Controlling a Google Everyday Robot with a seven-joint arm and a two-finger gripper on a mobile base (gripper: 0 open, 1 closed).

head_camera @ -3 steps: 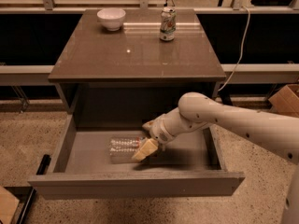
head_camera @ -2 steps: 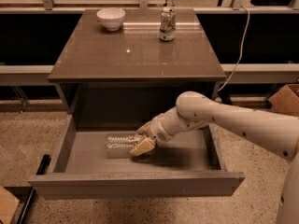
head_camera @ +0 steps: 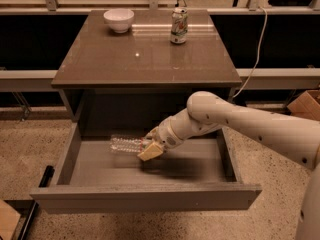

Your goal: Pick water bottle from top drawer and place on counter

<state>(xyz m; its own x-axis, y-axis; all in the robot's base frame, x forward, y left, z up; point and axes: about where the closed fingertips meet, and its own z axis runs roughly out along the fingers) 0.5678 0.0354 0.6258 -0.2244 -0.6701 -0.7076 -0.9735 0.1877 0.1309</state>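
Observation:
The water bottle (head_camera: 126,144) is a clear ribbed bottle, held lying on its side inside the open top drawer (head_camera: 145,198), left of middle. My gripper (head_camera: 150,149) reaches into the drawer from the right and is shut on the bottle's right end, which its tan fingers (head_camera: 151,152) hide. The bottle hangs a little above the drawer floor. The glossy grey-brown counter (head_camera: 145,59) lies above and behind the drawer.
A white bowl (head_camera: 119,20) stands at the counter's back left and a printed soda can (head_camera: 179,26) at its back middle. A white cable (head_camera: 257,49) hangs at the right. A cardboard box (head_camera: 307,106) sits on the floor at the far right.
My gripper and the bottle have moved together up and slightly left inside the drawer; the bottle has come off the drawer floor.

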